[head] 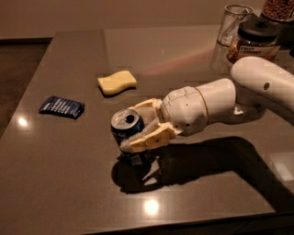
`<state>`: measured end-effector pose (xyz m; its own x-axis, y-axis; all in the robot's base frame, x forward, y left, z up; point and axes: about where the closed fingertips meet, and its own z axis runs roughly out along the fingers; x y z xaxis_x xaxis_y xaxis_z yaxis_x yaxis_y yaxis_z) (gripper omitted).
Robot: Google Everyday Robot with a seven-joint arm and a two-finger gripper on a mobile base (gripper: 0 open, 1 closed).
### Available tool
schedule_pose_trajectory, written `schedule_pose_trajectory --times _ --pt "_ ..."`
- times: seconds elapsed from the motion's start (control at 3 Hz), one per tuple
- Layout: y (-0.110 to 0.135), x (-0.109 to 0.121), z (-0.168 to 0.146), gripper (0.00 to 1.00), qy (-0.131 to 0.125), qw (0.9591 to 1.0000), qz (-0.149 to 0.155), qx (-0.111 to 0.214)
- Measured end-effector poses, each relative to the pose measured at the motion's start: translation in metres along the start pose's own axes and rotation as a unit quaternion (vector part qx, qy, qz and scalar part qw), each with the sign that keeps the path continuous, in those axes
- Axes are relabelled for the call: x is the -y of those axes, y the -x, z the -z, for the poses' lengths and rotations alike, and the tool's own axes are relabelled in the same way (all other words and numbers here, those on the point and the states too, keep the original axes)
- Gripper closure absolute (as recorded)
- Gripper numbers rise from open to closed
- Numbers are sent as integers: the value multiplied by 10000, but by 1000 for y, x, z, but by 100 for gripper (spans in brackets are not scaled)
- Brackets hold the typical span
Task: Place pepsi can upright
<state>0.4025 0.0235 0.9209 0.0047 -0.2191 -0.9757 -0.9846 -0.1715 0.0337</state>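
Prob. a break room or kitchen-type eating area; can't tell home vs office. Evidence: big glossy dark-grey table (55, 183), plain beige wall (115, 13) at 12 o'clock, dark floor (18, 69) at 9. Pantry stuff at 1–2 o'clock: clear glass (233, 23), dark-lidded jar (255, 41) w/ brown snack bits, 2nd jar (278, 9) behind it. Yellow sponge (117, 82) at 11, blue snack packet (61, 106) at 9. Gripper (132, 127) approx. centre, clamped on either side of the pepsi can (125, 123).
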Motion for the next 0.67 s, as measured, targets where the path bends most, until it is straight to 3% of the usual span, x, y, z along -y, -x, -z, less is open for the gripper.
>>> schedule_pose_trajectory --times 0.67 --pt "-7 10 -5 53 -741 9964 -19 411"
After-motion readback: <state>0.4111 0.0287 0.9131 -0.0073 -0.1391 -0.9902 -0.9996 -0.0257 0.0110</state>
